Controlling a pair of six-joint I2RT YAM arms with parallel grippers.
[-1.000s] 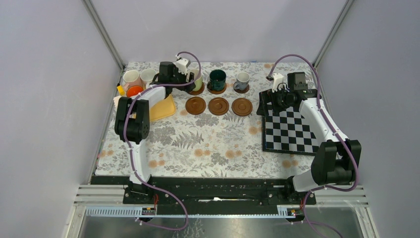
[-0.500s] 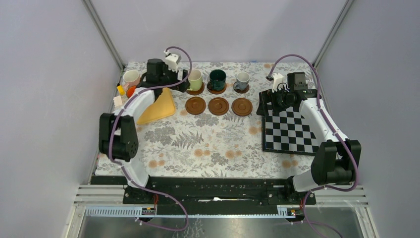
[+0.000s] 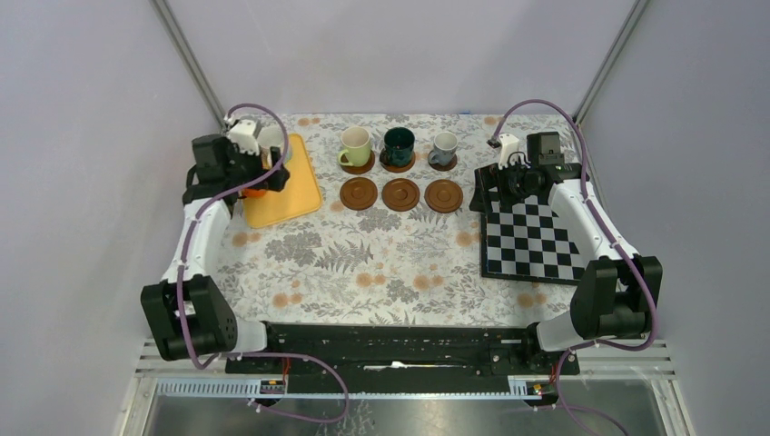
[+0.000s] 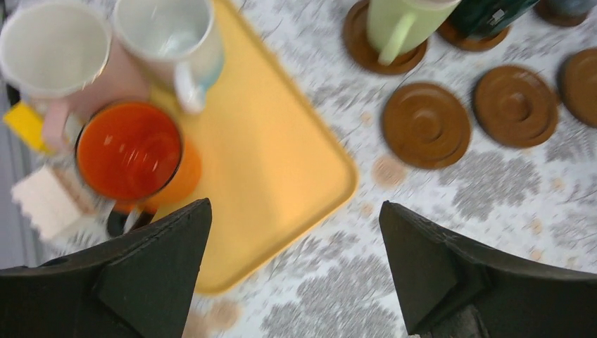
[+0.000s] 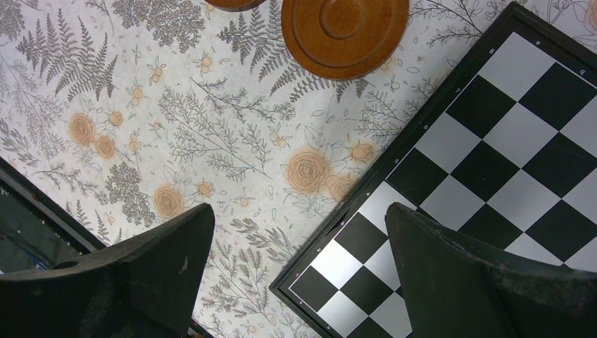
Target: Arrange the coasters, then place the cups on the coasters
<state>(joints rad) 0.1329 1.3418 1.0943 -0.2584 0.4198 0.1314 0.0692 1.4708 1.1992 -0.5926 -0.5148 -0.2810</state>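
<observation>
Room: plain grey walls on three sides, with slanted metal posts in the far corners.
Surface: flat surface (image 3: 363, 263) under a cloth printed with grey ferns and orange flowers. The arm bases are bolted along its near edge.
Other items: a smooth yellow rectangular tray (image 3: 295, 195) with rounded corners sits far left. A black-framed black-and-white chessboard (image 3: 531, 241) lies on the right. A small yellow block (image 4: 24, 123) and a white piece with a zigzag edge (image 4: 46, 201) lie left of the tray.
Coasters: six round brown wooden coasters (image 3: 400, 193) with raised rims and turned rings stand in two rows of three at far centre. The near row is bare.
Cups on coasters: a glossy pale green mug (image 3: 354, 145), a dark green mug (image 3: 398, 143) and a grey mug (image 3: 444, 145) each stand on a far-row coaster.
Cups off coasters: an orange mug (image 4: 137, 155), a pink mug (image 4: 60, 60) and a white mug with a bluish inside (image 4: 169, 35) are bunched at the tray's far-left edge. I cannot tell which of them stand on the tray.
Left hand: my left hand (image 4: 296, 267) is spread wide and grips nothing. Its gap is over the tray. The orange mug is just beyond its left finger, outside the gap. The bare coasters are off to its right.
Right hand: my right hand (image 5: 299, 274) is also spread wide and grips nothing. It hangs over the chessboard's edge where it meets the cloth. The nearest bare coaster shows just beyond it. The mugs are well apart from it.
</observation>
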